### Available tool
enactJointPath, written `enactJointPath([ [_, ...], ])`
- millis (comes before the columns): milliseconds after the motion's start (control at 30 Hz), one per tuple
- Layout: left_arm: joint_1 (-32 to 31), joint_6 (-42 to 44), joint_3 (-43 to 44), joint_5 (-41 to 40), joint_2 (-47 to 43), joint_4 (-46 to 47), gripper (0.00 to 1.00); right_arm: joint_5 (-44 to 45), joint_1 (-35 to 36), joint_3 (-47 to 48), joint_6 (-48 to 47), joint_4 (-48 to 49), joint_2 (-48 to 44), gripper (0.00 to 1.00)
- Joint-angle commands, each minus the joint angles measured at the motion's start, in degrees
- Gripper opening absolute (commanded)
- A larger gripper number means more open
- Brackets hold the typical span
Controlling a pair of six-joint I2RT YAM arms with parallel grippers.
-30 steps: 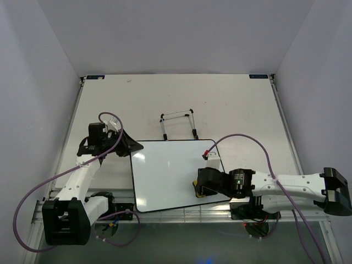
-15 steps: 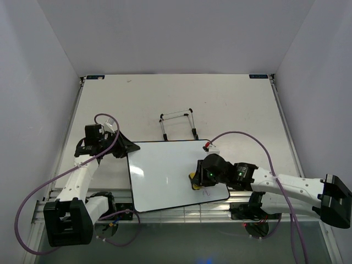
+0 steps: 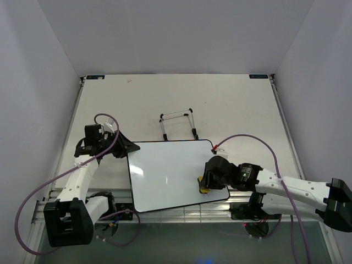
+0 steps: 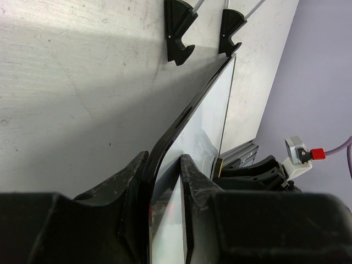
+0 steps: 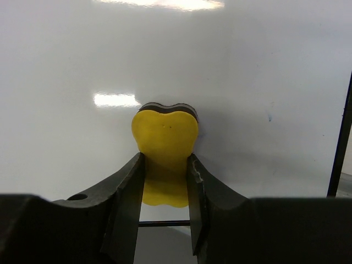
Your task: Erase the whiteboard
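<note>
The whiteboard [image 3: 165, 173] is tilted, its upper left edge raised off the table, its surface white with no clear writing in the top view. My left gripper [image 3: 125, 148] is shut on its upper left edge; in the left wrist view the black rim [image 4: 187, 115] runs between my fingers [image 4: 126, 184]. My right gripper [image 3: 206, 184] is shut on the yellow eraser [image 3: 204, 189], pressed on the board near its lower right corner. In the right wrist view the eraser [image 5: 165, 146] sits between my fingers on the board [image 5: 165, 55], with a tiny faint mark at the right.
A thin silver wire easel stand [image 3: 179, 124] sits just behind the board; its black feet [image 4: 179, 30] show in the left wrist view. The table's front rail [image 3: 181, 212] runs just below the board. White walls enclose the table.
My right gripper with the eraser moved a little up and left, then back right, near the board's lower right corner. A faint mark near that corner is gone. The board shifted slightly left.
</note>
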Motion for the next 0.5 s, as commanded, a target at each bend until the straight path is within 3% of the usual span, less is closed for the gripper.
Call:
enactJointPath([
  [0, 0.9, 0.7, 0.6, -10.9, -2.0, -0.4, 0.00, -0.7, 1.2, -2.0, 0.8, -15.4, 3.2, 0.26],
  [200, 1.8, 0.0, 0.7, -13.2, -3.5, -1.0, 0.00, -1.7, 2.9, -1.5, 1.4, -16.2, 5.6, 0.26],
  [467, 2.1, 0.0, 0.2, -12.0, -3.5, 0.0, 0.00, -2.8, 8.3, -3.3, 7.6, -17.0, 1.3, 0.26],
])
